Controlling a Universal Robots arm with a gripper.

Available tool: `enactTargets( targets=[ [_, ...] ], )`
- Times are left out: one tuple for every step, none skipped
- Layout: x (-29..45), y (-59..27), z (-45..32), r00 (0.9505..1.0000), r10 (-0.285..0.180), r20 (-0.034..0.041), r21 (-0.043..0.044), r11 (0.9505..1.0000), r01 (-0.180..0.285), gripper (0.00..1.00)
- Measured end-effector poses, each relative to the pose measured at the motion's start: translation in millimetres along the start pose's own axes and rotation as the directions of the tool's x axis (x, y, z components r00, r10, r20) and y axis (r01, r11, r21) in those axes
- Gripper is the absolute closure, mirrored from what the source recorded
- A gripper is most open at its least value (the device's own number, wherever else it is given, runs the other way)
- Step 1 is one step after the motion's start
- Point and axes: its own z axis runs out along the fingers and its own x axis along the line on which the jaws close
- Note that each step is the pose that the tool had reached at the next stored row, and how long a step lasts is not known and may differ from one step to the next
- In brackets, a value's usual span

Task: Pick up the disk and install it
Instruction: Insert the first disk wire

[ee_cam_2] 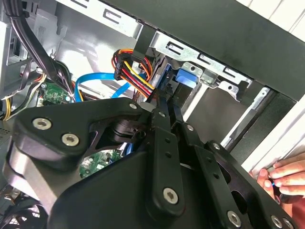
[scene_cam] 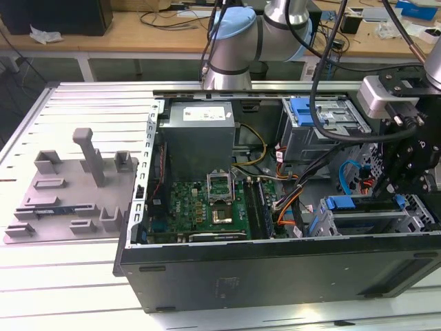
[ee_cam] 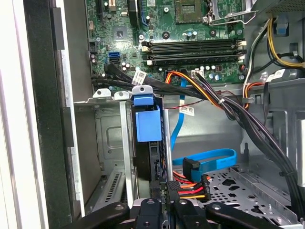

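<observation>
The disk (ee_cam: 153,162) stands on edge in a slot of the grey drive cage (ee_cam: 107,138) at the front corner of the open computer case; I see its dark narrow edge. A thin strip of its blue rail (ee_cam_2: 165,88) runs ahead of the fingers in the second wrist view. My gripper (ee_cam: 164,206) sits at the disk's near end, its black fingers (ee_cam_2: 161,138) close together on either side of it. In the exterior view the gripper (scene_cam: 403,185) hangs over the cage at the right. A blue latch (ee_cam: 147,125) sits at the slot's far end.
Bundled black, orange and red cables (ee_cam: 209,95) and a blue data cable (ee_cam: 214,157) run beside the cage. The motherboard (scene_cam: 207,203) lies mid-case. A grey fixture tray (scene_cam: 69,200) sits on the exterior view's left. A person's hand (ee_cam_2: 281,177) rests outside the case wall.
</observation>
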Motion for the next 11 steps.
enactTargets(
  targets=[
    [0.0, 0.0, 0.2, 1.0000, 0.000, 0.0000, 0.0000, 1.0000, 0.000, 0.83],
    [0.0, 0.0, 0.4, 1.0000, 0.000, 0.0001, 0.0000, 1.0000, 0.000, 0.83],
    [0.0, 0.0, 0.5, 1.0000, 0.000, 0.0000, 0.0000, 1.0000, 0.000, 0.83],
    [0.0, 0.0, 0.6, 1.0000, 0.000, -0.0001, 0.0000, 1.0000, 0.000, 0.83],
    [0.0, 0.0, 0.7, 1.0000, 0.000, 0.0000, 0.0000, 1.0000, 0.000, 0.83],
    [0.0, 0.0, 0.5, 1.0000, 0.000, 0.0004, -0.0001, 1.0000, 0.000, 0.83],
    [0.0, 0.0, 0.1, 1.0000, 0.000, 0.0007, -0.0001, 1.0000, 0.000, 0.83],
    [0.0, 0.0, -0.4, 1.0000, 0.000, 0.0006, -0.0001, 1.0000, 0.000, 0.83],
    [0.0, 0.0, -1.1, 1.0000, 0.000, 0.0002, -0.0001, 1.0000, 0.000, 0.83],
    [-0.1, -0.1, -1.6, 1.0000, 0.000, 0.0003, -0.0001, 1.0000, 0.000, 0.83],
    [-0.1, -0.1, -1.9, 1.0000, 0.000, 0.0004, -0.0001, 1.0000, 0.000, 0.83]
  ],
)
